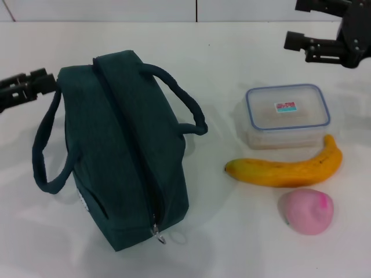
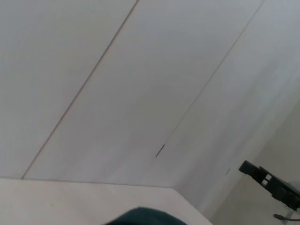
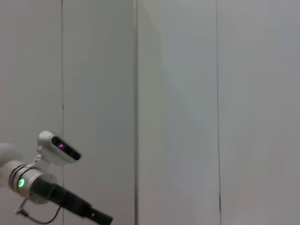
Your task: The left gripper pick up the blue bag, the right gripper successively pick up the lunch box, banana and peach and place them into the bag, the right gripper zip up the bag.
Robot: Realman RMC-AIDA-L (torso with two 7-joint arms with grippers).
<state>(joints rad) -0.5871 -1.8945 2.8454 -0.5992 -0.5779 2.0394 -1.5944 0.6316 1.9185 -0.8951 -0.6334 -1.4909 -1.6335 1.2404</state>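
The dark teal fabric lunch bag (image 1: 119, 153) stands upright on the white table (image 1: 220, 243), left of centre, its zip closed along the top ridge with the metal pull ring (image 1: 158, 234) hanging at the near end, and its two soft carry handles flopped outward to either side. Nothing has been loaded: to the bag's right lie the clear plastic lunch box with a blue-rimmed lid (image 1: 287, 115), the yellow banana (image 1: 287, 168) just in front of it, and the pink peach (image 1: 307, 211) nearest the robot, set in a row probably so the right arm can take them in turn. The left gripper (image 1: 23, 88) hovers beside the bag's far left corner, near one handle, its fingers close together around nothing. The right gripper (image 1: 313, 26) hangs beyond the lunch box, jaws apart.
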